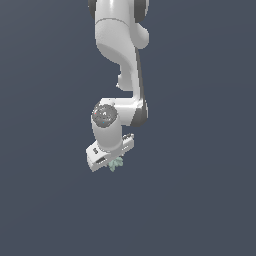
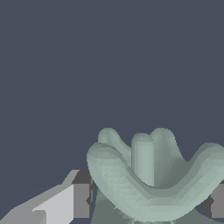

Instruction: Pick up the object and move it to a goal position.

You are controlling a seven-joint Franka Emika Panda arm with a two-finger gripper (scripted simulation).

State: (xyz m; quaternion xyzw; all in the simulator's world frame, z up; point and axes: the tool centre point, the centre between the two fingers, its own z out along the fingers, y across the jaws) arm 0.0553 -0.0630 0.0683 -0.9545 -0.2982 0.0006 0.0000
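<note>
The arm hangs down, its white pincer [image 1: 114, 162] clamped on the pale, ridged, lobed object [image 2: 151, 179].

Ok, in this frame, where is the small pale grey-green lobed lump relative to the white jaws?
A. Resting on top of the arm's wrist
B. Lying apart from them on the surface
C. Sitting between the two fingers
C: the wrist view shows the pale grey-green lobed lump filling the gap between the two fingers, and the exterior view shows it under the white gripper.

The lump [image 2: 148, 183] is pale grey-green with ridged lobes. The arm [image 1: 117, 60] is white with dark joints, and the end effector [image 1: 111, 159] white, its fingers [image 2: 81, 199] dark-tipped.
</note>
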